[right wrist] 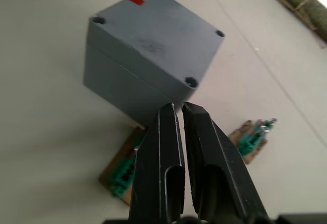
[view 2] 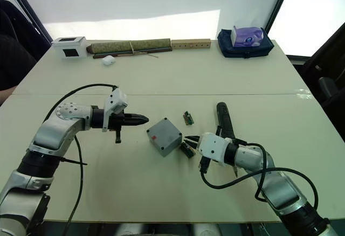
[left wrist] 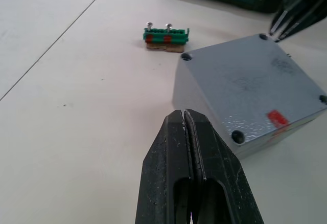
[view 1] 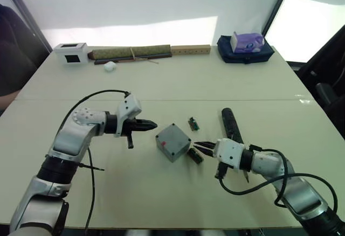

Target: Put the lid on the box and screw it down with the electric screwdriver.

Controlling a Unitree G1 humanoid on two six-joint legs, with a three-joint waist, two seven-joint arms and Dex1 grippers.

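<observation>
Black fingers of the right gripper (view 1: pixel 200 147) sit nearest, pressed almost together with nothing between them, tips just beside a small green circuit piece (view 1: pixel 195 155) and aimed at the box. That small deep grey metal box (view 1: pixel 172 142) stands mid-table, and the shallow grey metal lid (right wrist: pixel 158 32) already lies on it, seam visible along the side, corner screw holes and a small red mark (left wrist: pixel 277 118) facing up. Opposite, the left gripper (view 1: pixel 150 124) hovers with its fingers shut and empty, pointing at the box from the other side (the two arms flank it, probably to steady or square it). Screwing looks not yet begun: the thick black cylindrical electric screwdriver (view 1: pixel 231 124) lies flat on the pale table (view 1: pixel 161 85), unheld, just behind the right gripper. A second green circuit piece (view 1: pixel 193 123) rests near the box's far corner.
</observation>
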